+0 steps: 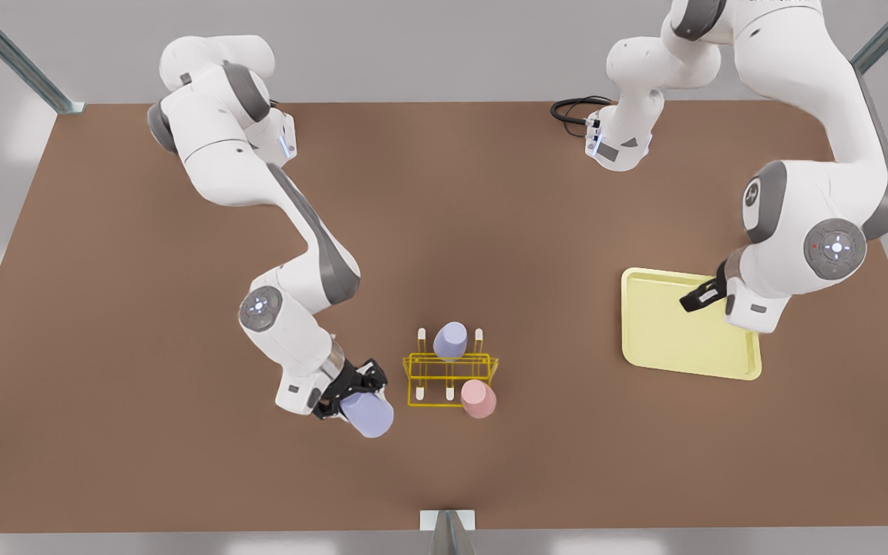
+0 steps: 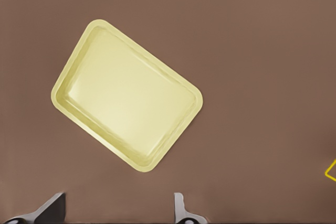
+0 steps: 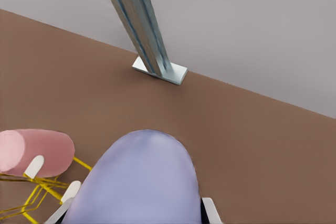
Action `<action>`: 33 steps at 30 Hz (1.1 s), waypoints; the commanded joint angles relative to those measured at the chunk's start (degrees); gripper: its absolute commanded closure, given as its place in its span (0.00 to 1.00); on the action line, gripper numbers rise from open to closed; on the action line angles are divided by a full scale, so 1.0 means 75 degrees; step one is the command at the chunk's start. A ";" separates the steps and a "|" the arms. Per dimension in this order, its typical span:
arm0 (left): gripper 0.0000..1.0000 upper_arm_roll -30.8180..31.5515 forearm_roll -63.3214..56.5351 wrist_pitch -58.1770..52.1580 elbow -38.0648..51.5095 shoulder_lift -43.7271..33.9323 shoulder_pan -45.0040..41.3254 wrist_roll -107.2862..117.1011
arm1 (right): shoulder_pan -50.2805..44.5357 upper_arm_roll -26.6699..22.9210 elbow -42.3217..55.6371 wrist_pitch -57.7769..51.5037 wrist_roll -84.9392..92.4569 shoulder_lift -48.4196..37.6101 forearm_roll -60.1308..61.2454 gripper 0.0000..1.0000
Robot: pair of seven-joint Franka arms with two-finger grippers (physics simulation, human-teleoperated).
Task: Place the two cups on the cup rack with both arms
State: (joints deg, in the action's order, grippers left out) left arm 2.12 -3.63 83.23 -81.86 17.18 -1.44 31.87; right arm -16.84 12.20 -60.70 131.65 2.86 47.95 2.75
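Observation:
In the front view my right gripper is shut on a lavender cup held tilted just to the left of the yellow cup rack. The right wrist view looks along that cup, between the fingertips. A second lavender cup sits on a far peg of the rack. On a near peg sits a salmon pink cup, seen close in the right wrist view beside the rack's wires. My left gripper hovers open over the tray, its fingers wide apart.
A flat pale-yellow tray lies at the front view's right, and the left wrist view shows it bare. A metal post stands at the table's near edge. A black cable loops near the far arm base.

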 commanded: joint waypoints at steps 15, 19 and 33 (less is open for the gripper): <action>0.00 0.0186 0.0730 0.0422 -0.1823 -0.1107 0.0778 -0.5773 | -0.0415 0.0236 -0.0122 0.0106 -0.0873 0.0064 0.0009 0.13; 0.00 0.0186 0.0730 0.0505 -0.1823 -0.0990 0.0872 -0.5773 | -0.0486 0.0283 -0.0180 0.0095 -0.0873 0.0064 -0.0003 0.13; 0.00 0.0244 0.0741 0.0528 -0.1776 -0.0990 0.0778 -0.5691 | -0.0673 0.0283 -0.0297 0.0141 -0.0885 0.0193 -0.0050 0.12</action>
State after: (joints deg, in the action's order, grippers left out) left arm 3.94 1.95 87.10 -95.21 9.80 4.43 -4.17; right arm -21.84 14.31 -62.92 132.48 -2.72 49.31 2.46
